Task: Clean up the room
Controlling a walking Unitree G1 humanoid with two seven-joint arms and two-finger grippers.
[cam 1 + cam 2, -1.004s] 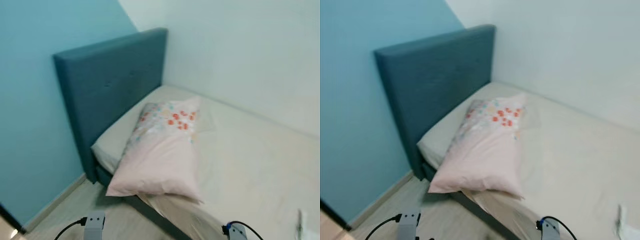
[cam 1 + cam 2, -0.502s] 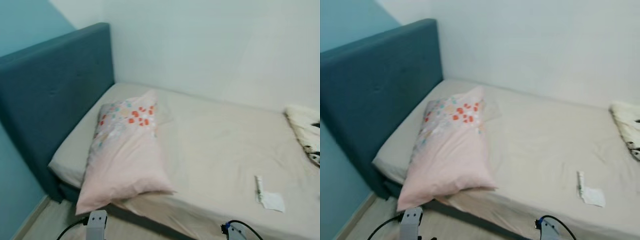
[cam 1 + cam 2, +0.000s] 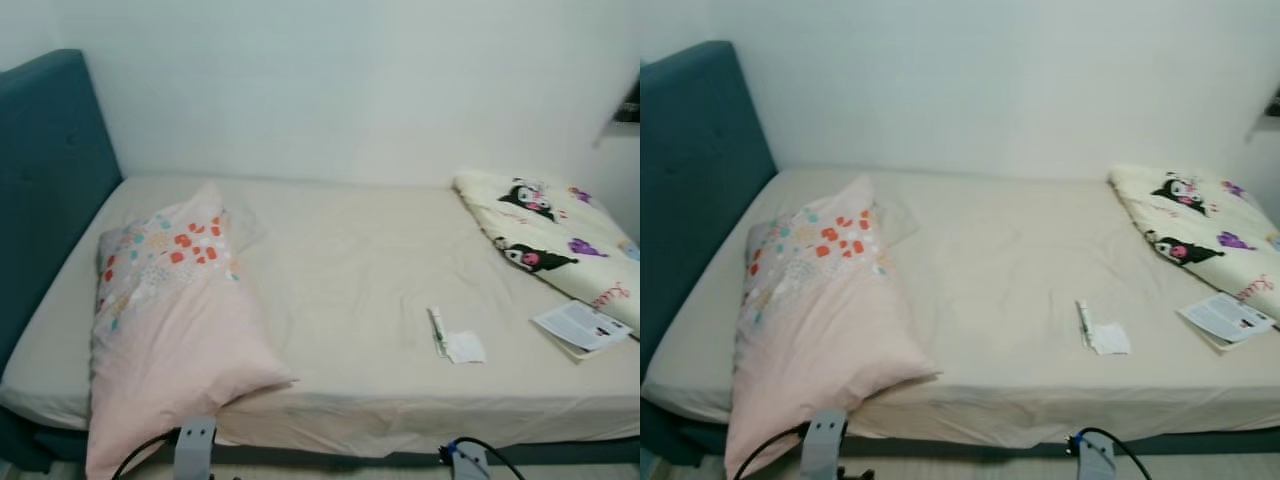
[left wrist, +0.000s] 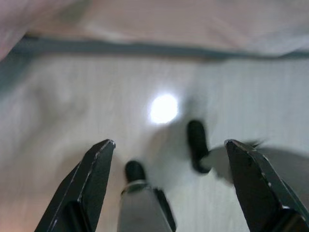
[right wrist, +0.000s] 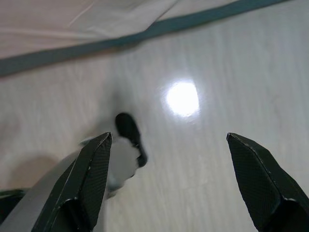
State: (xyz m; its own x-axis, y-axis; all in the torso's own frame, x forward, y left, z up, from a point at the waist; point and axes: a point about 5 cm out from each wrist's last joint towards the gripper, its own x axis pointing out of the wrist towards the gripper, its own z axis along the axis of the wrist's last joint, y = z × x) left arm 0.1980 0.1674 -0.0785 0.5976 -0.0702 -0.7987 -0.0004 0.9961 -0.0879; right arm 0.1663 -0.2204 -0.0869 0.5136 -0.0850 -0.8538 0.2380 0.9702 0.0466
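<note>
While both arms are hanging idle over the floor, left gripper [image 4: 164,150] and right gripper [image 5: 166,145] spread wide and empty, the crumpled white paper scrap [image 3: 463,346] is lying near the bed's near edge, likely awaiting pickup.

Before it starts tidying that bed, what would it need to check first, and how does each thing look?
1. Left gripper jaws open, holding nothing: ok.
2. Right gripper jaws open, holding nothing: ok.
3. Both arms raised toward the bed: not ok, they hang over the floor.
4. Pillow squarely on the mattress: not ok, its corner overhangs the front edge.
5. Paper scrap and booklet lie unobstructed: ok.
6. Patterned blanket folded: cannot tell.
</note>
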